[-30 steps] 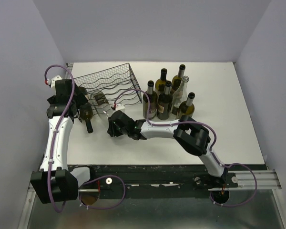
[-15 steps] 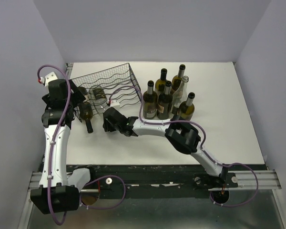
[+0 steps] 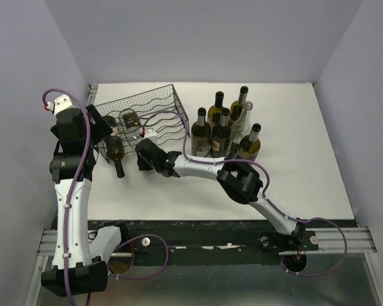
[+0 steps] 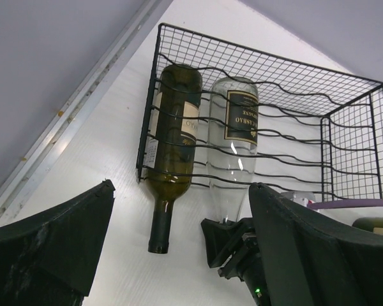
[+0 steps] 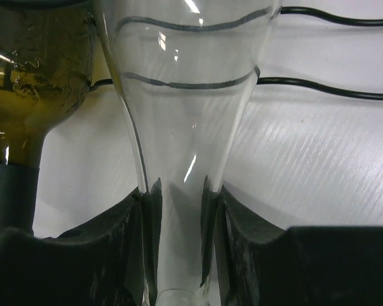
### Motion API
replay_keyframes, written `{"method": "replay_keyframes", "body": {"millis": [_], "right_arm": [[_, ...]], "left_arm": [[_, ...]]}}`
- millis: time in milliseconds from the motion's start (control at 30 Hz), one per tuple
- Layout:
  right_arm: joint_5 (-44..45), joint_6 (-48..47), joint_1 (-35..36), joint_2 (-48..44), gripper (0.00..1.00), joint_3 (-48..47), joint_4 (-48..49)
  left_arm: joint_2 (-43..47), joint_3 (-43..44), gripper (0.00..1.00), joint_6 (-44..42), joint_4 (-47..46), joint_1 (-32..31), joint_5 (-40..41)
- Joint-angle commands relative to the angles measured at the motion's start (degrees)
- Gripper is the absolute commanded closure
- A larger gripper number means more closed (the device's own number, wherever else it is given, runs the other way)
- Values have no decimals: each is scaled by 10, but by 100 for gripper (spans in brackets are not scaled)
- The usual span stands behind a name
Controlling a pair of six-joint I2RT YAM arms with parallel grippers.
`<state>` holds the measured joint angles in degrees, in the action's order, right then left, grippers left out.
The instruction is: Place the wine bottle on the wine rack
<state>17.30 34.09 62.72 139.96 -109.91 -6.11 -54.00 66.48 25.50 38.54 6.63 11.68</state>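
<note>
Black fingers of the left end effector (image 3: 101,126) are spread wide and hold nothing. It hangs up high by the left side of the wine rack (image 4: 306,95), looking down on it. The rack sits at the far left of the desk (image 3: 293,178).

A green bottle (image 4: 172,134) lies in the first dip on the left. Just beside it, in the next dip, lies the clear bottle (image 4: 233,146). This is the one being put away. It lies flat, with its fat end deep in the rack and its thin neck poking out of the front, toward the arms.

The right end effector (image 5: 179,204) is at that front end, pinching the neck between its two pads. So the bottle points straight away from it, into the rack, and the right arm is the one that matters here.

I think the bottle is about home. The next move is likely to let go, move further in toward the rack and close on the bottle again.

Further right, the standing bottles (image 3: 223,127) wait in a bunch, right next to the rack.
</note>
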Motion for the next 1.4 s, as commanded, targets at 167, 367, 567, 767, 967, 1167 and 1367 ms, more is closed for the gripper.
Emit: {"method": "replay_keyframes", "body": {"millis": [167, 367, 567, 767, 967, 1167, 1367], "right_arm": [[32, -23, -5, 27, 86, -104, 66], [25, -11, -6, 28, 49, -96, 62], [39, -14, -6, 3, 25, -63, 62], [46, -32, -5, -41, 14, -30, 46], [30, -73, -5, -101, 11, -11, 30], [12, -135, -6, -197, 11, -16, -33], [57, -170, -14, -299, 9, -62, -157]], "left_arm": [[31, 36, 5, -20, 1, 3, -14], [36, 41, 5, -26, 3, 3, -12], [40, 44, 5, -30, 0, 2, -11], [44, 58, 4, -33, 4, 2, -16], [43, 107, 4, -29, 30, 2, -66], [59, 136, 2, -44, 29, 3, -132], [86, 127, 1, -63, 4, 3, -235]]}}
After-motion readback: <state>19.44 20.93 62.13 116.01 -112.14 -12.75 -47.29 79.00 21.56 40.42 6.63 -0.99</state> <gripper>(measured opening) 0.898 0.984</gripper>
